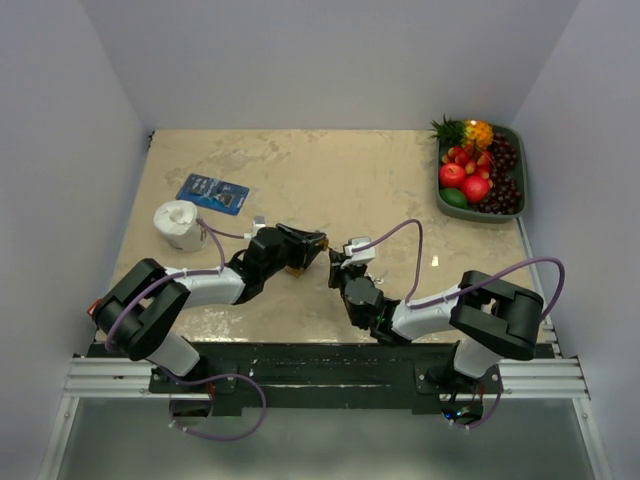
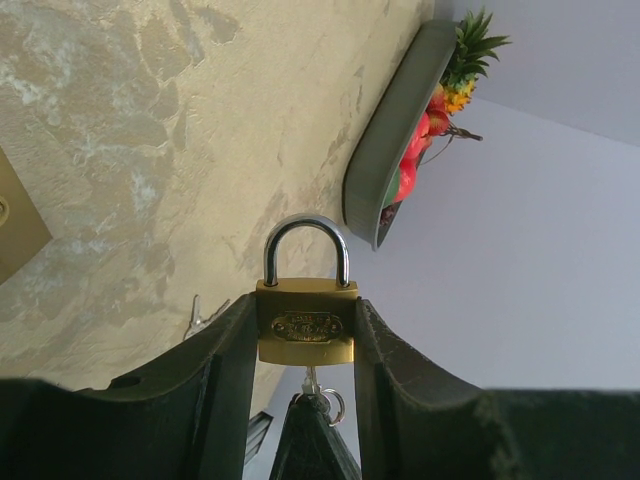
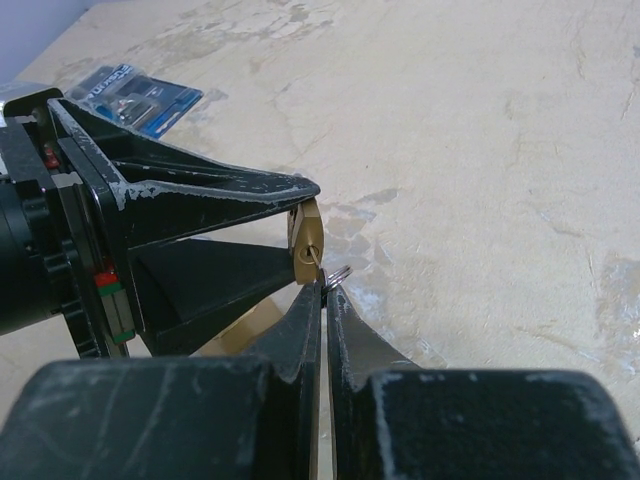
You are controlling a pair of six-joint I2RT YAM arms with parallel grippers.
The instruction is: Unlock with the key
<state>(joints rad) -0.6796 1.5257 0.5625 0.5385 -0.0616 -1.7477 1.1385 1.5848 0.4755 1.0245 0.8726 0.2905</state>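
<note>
My left gripper (image 1: 312,244) is shut on a brass padlock (image 2: 305,325), squeezing its body from both sides above the table; its steel shackle (image 2: 306,235) is closed and points away from the wrist. My right gripper (image 1: 337,263) is shut on a small silver key (image 3: 318,262), whose blade is in the keyhole at the bottom of the padlock (image 3: 307,245). The key's ring (image 3: 338,271) hangs at my right fingertips. In the left wrist view the key (image 2: 313,380) sticks out below the lock, with the right fingers under it.
A green tray of fruit (image 1: 517,170) stands at the back right. A blue packet (image 1: 212,193) and a white roll (image 1: 178,225) lie at the left. A tan box (image 2: 15,225) and loose spare keys (image 2: 200,318) lie on the table under the left gripper.
</note>
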